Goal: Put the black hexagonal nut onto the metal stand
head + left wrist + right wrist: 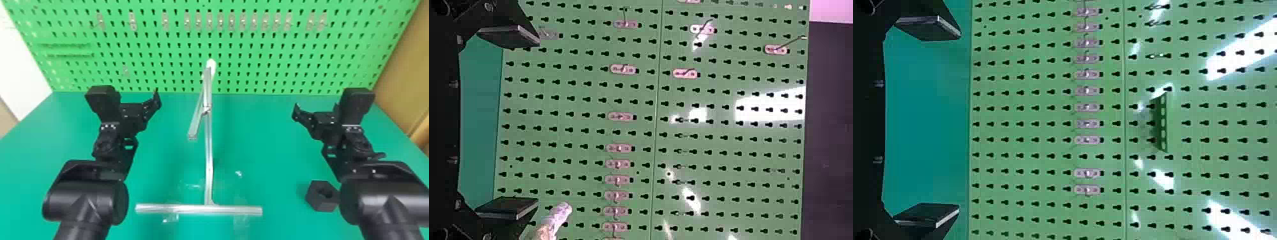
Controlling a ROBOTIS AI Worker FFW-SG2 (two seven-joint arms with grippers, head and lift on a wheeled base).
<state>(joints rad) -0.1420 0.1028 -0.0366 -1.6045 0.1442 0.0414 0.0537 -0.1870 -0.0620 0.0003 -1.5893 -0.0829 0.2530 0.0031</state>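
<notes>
A green pegboard rises behind a green table in the head view, with two black arms reaching in from the near side. The left gripper and the right gripper are above the table, on either side of a slim metal stand. Each wrist view shows its own gripper's jaws parted wide, the fingers well apart.

The stand, its crossbar base near the front of the table, has a slanting branch and a white tip. The head view shows the black nut on the table, right of the stand and well apart from it, near the right arm. The right wrist view shows a green bracket on the pegboard; the left shows a pale rod end near one finger. Small metal clips line the board in all three views.
</notes>
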